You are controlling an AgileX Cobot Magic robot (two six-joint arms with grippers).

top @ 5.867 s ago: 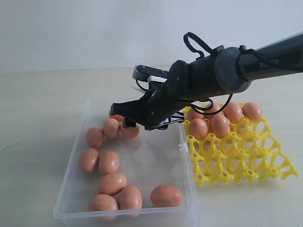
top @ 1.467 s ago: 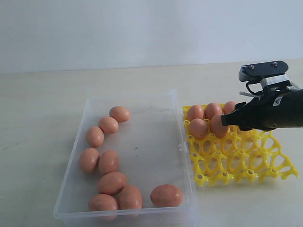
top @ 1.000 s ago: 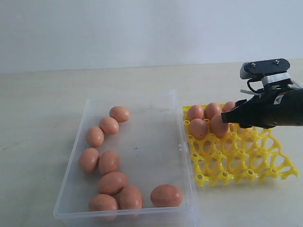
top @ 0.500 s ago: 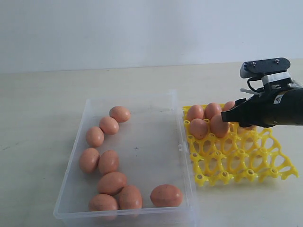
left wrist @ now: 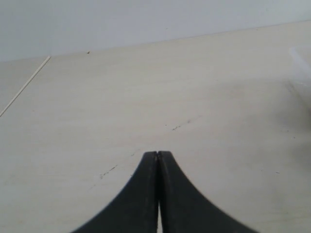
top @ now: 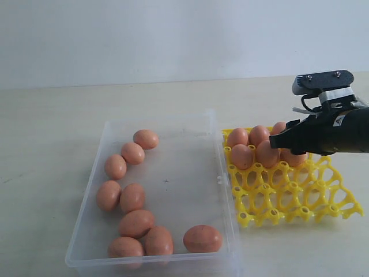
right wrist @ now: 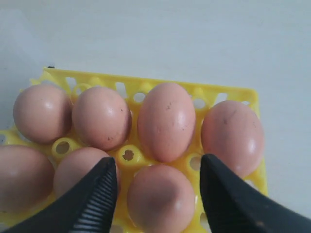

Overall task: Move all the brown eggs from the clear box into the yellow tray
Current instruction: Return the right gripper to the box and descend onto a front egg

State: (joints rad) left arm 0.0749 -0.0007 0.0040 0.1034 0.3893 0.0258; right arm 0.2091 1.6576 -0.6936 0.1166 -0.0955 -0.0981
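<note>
Several brown eggs [top: 132,153] lie along the left and near sides of the clear box [top: 173,118]. More eggs fill the far cups of the yellow tray [top: 294,196] to its right. My right gripper [top: 281,140] hovers low over the tray's far rows, open. In the right wrist view the right gripper [right wrist: 158,162] stands astride one egg [right wrist: 161,199] seated in a cup, with a gap on each side. The same egg [top: 293,157] shows under the arm in the exterior view. My left gripper [left wrist: 158,154] is shut, empty, over bare table.
The pale table [top: 52,115] surrounds the box and the tray. The tray's near rows of cups [top: 288,210] hold nothing. The box and the tray sit close together, edge to edge [top: 226,173].
Earlier the right gripper was in the clear box at an egg; now it is over the tray. In the last second it barely moved, and the egg under it shows more.
</note>
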